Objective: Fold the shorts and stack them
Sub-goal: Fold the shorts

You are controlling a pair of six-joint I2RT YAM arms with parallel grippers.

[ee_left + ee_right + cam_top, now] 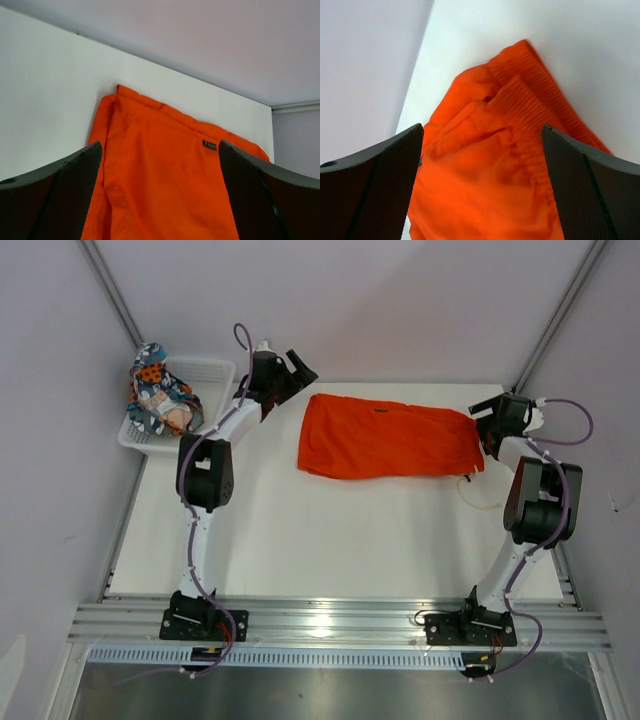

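The orange shorts [388,436] lie folded lengthwise across the back of the table, leg ends at the left, waistband at the right. My left gripper [298,368] is open just above and left of the leg end; its wrist view shows the orange shorts [165,175] with a small dark label between the spread fingers. My right gripper [487,420] is open beside the waistband end; the elastic waistband [530,105] fills its view. The printed shorts [160,390] sit bunched in the white basket [213,373] at the back left.
A white drawstring [475,495] trails on the table near the right arm. Grey walls close the back and sides. A metal rail [330,620] runs along the near edge with both arm bases.
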